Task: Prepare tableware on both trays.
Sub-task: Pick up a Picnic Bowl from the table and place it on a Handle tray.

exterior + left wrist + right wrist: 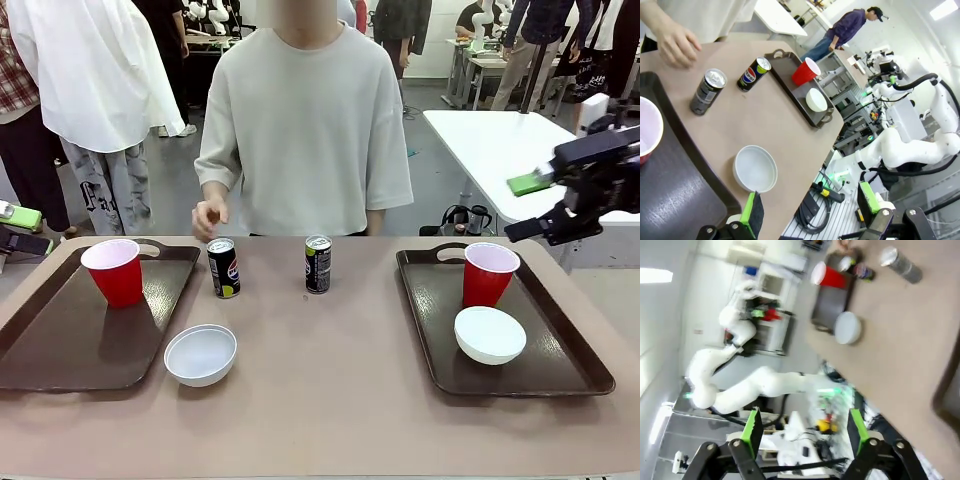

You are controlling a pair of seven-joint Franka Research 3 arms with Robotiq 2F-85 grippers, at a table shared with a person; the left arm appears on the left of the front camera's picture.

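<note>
Closest in the front view, the loose bowl (201,354) sits on bare table just off the left-side tray (50,350), which holds only a red cup (117,272). The right-side tray (575,375) has its own cup (489,273) and second bowl (490,334).

Farther back, mid-frame, the left can (223,267) and the right can (318,264) stand between the trays, near the person's hand (209,218).

The left gripper (809,205) is spread wide and empty, and the right gripper (805,427) looks the same, though that view's blurry. My worry is a finger clipping a slim can and tipping it, or bumping that hand.
</note>
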